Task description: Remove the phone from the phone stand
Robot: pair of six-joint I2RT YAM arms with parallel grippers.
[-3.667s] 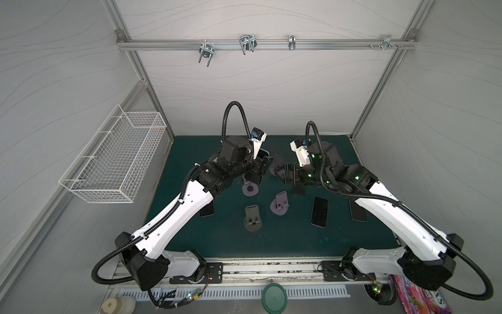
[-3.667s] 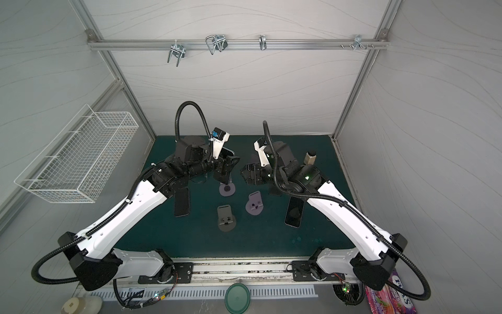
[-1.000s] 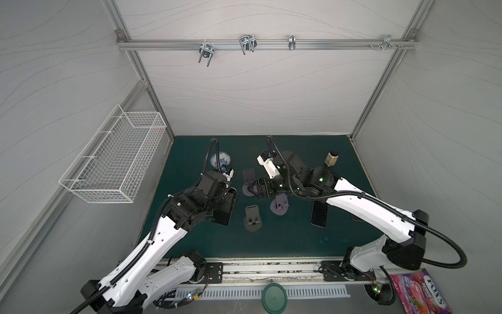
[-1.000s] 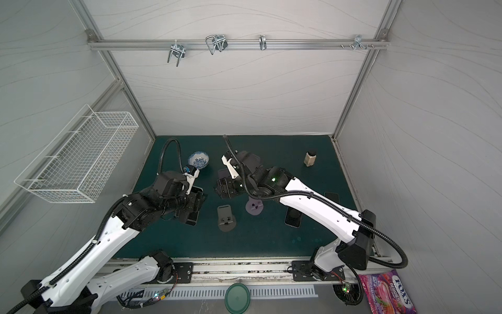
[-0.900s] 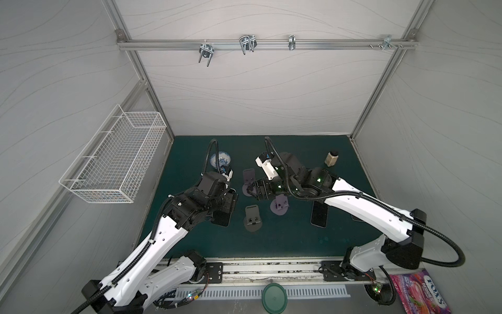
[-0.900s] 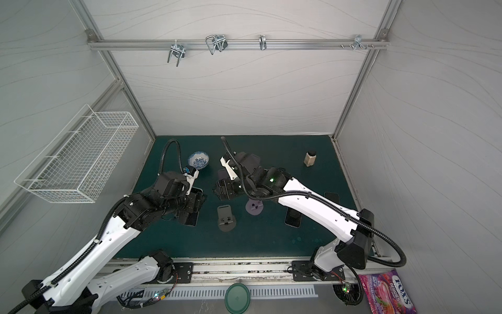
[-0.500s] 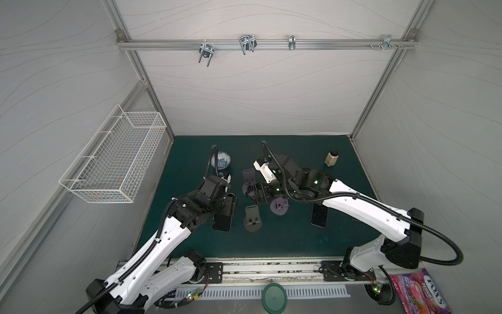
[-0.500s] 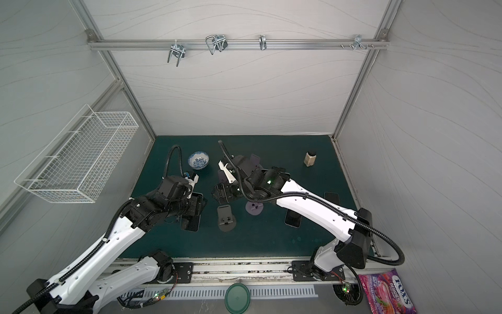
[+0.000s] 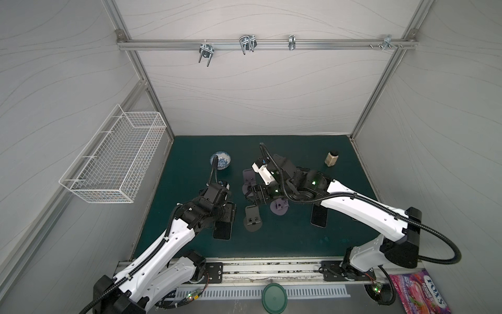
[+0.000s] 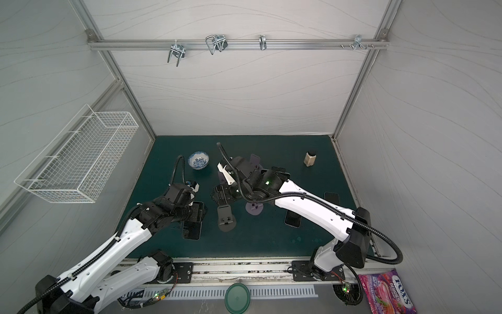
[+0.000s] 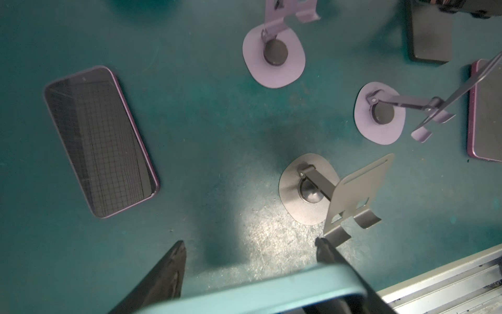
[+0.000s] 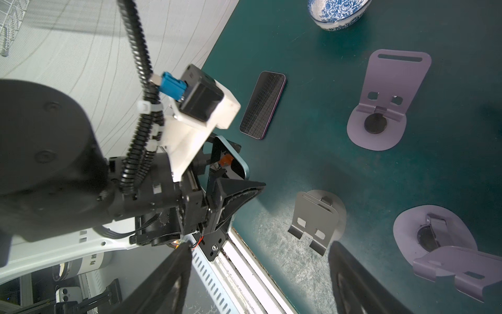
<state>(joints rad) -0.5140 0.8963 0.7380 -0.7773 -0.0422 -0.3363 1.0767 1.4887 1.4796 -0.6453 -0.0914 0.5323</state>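
Note:
My left gripper (image 9: pixel 226 214) is shut on a phone (image 9: pixel 222 230) with a light-blue rim, low over the green mat at the front left. In the left wrist view the phone's rim (image 11: pixel 258 291) spans the gap between my fingers, and it rests on no stand. The grey phone stand (image 9: pixel 252 217) just right of it is empty (image 11: pixel 307 190). Two purple stands (image 9: pixel 279 208) (image 9: pixel 248 179) also hold nothing. My right gripper (image 9: pixel 255 194) hangs open and empty above the stands (image 12: pixel 260 247).
A purple phone (image 11: pixel 100 141) lies flat on the mat. Two more phones (image 9: pixel 318 217) (image 10: pixel 332 197) lie at the right. A blue-and-white bowl (image 9: pixel 220 160) and a small jar (image 9: pixel 331 159) stand at the back. A wire basket (image 9: pixel 114 160) hangs on the left wall.
My left gripper has carried the phone from the back stand toward the front left and lower. The right gripper has swung left over the stands, still open.

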